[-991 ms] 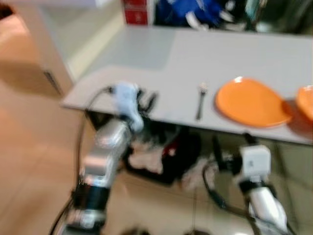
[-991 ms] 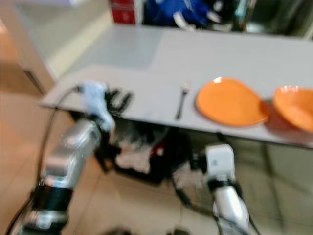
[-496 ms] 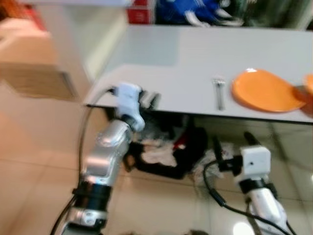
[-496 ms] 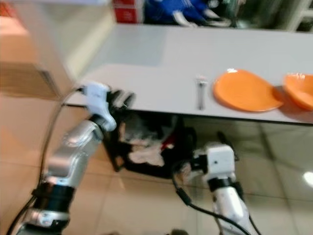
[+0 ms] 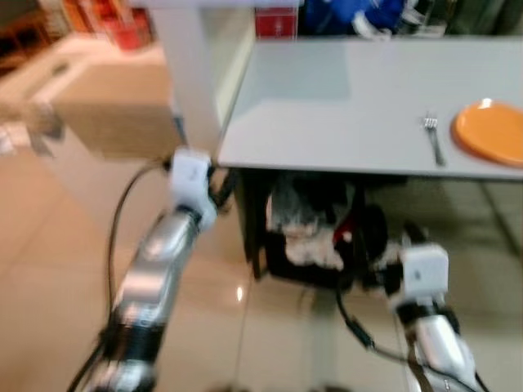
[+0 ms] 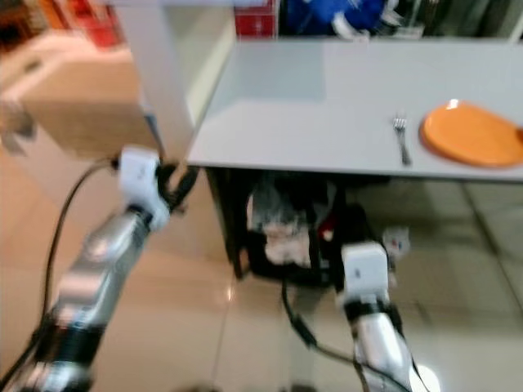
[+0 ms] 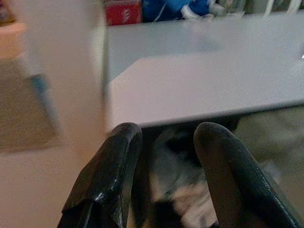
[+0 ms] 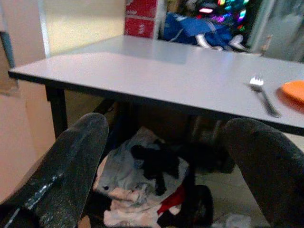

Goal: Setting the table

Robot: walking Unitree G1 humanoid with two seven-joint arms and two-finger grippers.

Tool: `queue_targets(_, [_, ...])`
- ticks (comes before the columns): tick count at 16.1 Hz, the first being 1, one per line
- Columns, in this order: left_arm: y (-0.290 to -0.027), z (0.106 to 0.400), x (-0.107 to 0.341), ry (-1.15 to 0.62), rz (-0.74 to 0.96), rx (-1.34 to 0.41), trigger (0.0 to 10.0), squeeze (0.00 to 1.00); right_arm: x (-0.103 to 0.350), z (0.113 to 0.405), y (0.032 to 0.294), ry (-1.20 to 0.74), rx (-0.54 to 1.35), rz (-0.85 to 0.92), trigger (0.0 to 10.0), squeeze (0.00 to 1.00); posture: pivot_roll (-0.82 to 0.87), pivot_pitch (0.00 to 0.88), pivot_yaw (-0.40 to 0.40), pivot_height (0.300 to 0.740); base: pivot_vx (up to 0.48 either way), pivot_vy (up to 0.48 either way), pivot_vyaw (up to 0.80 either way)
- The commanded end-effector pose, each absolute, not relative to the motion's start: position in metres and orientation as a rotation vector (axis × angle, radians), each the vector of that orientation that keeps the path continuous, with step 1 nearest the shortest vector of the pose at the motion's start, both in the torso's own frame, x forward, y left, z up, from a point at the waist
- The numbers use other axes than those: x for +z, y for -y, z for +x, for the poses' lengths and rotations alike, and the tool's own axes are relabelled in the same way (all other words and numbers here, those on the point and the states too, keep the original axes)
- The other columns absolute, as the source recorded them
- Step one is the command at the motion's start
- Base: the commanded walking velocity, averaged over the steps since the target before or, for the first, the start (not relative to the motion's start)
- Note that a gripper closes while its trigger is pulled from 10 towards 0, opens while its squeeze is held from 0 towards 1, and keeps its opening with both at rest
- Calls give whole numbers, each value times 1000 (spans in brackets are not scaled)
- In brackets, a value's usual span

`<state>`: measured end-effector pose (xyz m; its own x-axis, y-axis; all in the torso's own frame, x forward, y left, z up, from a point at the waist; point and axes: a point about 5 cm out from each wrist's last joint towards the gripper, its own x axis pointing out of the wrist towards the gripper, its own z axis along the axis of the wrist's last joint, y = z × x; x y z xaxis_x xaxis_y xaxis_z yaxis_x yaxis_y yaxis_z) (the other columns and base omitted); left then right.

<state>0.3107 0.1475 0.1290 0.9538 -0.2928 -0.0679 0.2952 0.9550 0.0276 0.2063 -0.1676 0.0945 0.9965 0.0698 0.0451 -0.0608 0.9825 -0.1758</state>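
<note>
Left eye view has swung leftward; both grippers' fingers stay spread, holding nothing.

left arm: a silver metallic forearm is seen, darkened to a black band near the elbow
left wrist block: a white boxy housing is fitted at the wrist
left cable: a black cable is looped alongside the arm
left gripper: two long black glossy fingers with rounded tips are shown
right arm: silver, capped by a white cube
right gripper: thick black, faintly speckled fingers are seen
</note>
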Motion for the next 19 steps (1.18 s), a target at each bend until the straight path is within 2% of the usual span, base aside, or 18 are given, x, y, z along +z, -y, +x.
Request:
queue_targets(1, [-165,307,135,-32,81,-266,10000,0,101,206,167,85,60,-159,10000,0,-155,16,52,740,0,480,0])
queue_targets(4, [-190,279,116,-100,101,-249,10000,0,103,198,170,93,40,-153,10000,0,-145,22,60,740,0,480,0])
queue_targets(6, [-190,253,103,-118,50,-283,10000,0,101,187,172,82,12,-133,10000,0,-143,23,60,740,0,480,0])
queue_targets(8, [-192,248,101,-117,24,-267,10000,0,102,183,175,89,-14,-125,10000,0,-144,23,56,740,0,480,0])
queue_targets(15, [-187,262,123,-10,26,-240,10000,0,97,182,173,69,20,29,10000,0,-134,31,35,740,0,480,0])
queue_targets(19, [-184,277,132,2,60,-234,10000,0,97,184,173,79,12,5,10000,0,-125,31,40,740,0,360,0])
